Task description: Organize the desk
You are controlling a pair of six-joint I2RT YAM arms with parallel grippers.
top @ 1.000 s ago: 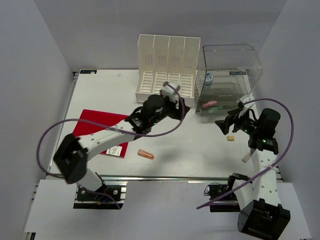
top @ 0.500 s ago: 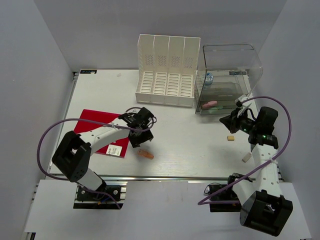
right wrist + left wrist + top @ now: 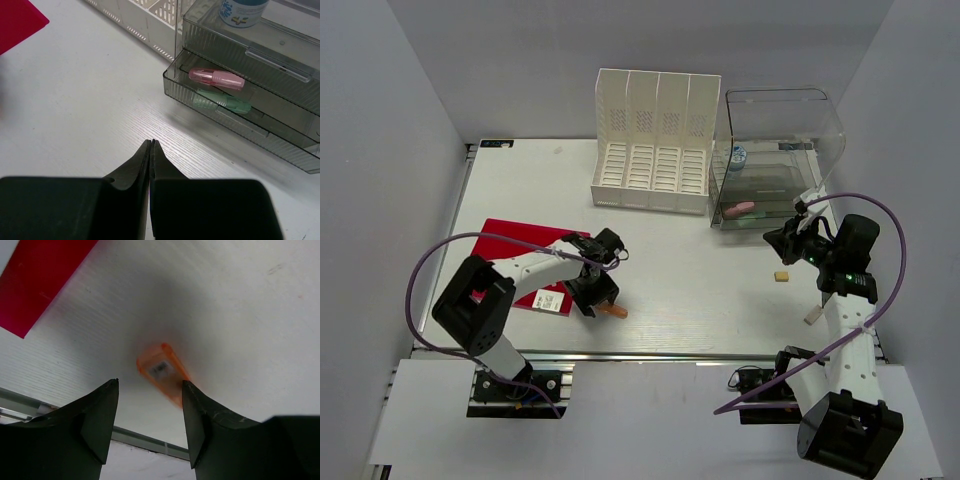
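The desk (image 3: 700, 290) is a white tabletop with an aluminium rail along its near edge. A small orange marker-like item (image 3: 613, 310) lies near that front edge. My left gripper (image 3: 596, 296) is low over it and open. In the left wrist view the orange item (image 3: 162, 370) lies just ahead of the left gripper (image 3: 150, 384), its near end beside the right finger (image 3: 197, 415). My right gripper (image 3: 770, 238) hangs shut and empty in front of the clear drawer unit (image 3: 775, 160); its tips (image 3: 151, 142) meet above bare desk.
A red book (image 3: 510, 255) lies at the left under the left arm. A white file organizer (image 3: 655, 140) stands at the back. The open drawer holds a pink highlighter (image 3: 216, 78) and a green one (image 3: 220, 101). A tan eraser (image 3: 781, 276) and a white piece (image 3: 813, 316) lie near the right arm.
The left arm has swung from beside the file organizer down to the orange item near the front edge. The right gripper has closed and shifted slightly toward the drawer unit.
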